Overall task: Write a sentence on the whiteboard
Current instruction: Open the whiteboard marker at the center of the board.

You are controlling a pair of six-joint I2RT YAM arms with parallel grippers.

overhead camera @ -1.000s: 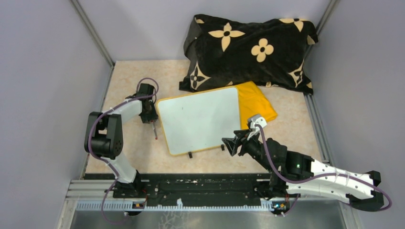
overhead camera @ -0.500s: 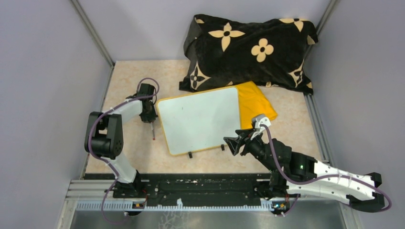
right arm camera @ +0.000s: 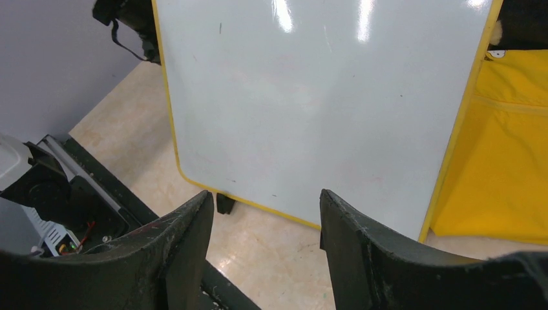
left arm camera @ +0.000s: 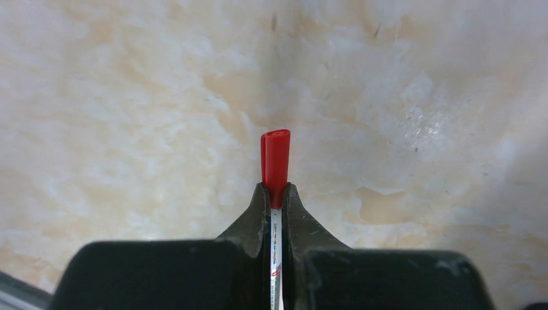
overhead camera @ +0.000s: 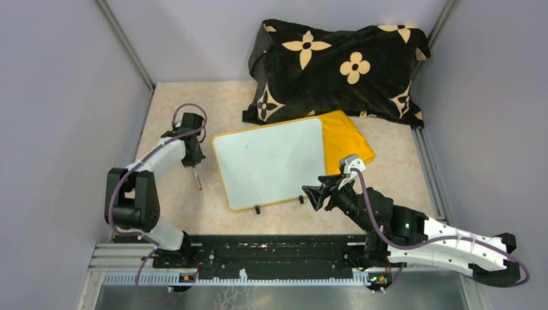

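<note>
Marker [overhead camera: 198, 181] first: over the last second the left jaws have gone from part-open to clenched on it. The left wrist view shows its red end [left arm camera: 276, 158] poking out just past the pinched tips, with bare desk [left arm camera: 129, 97] beneath. The left arm [overhead camera: 158, 155] has also swung leftward, so the marker now hangs apart from the board's left edge, where before it lay just beside that edge. Whether the red end is a cap still in place I cannot tell.

The pickup looks done, then, and the writing itself has not begun. The whiteboard [overhead camera: 268, 161] lies flat in the middle of the desk, slightly skewed, with its two black clip feet toward the arms. Its face is blank — no sentence on it in either the top or the right wrist view.

Further right, the right jaws have not moved: they are spread wide, grasping nothing, and hover just off the board's near right corner. My guess is they are there to steady it. The yellow cloth [overhead camera: 349, 139] sits tucked under the board's right edge
</note>
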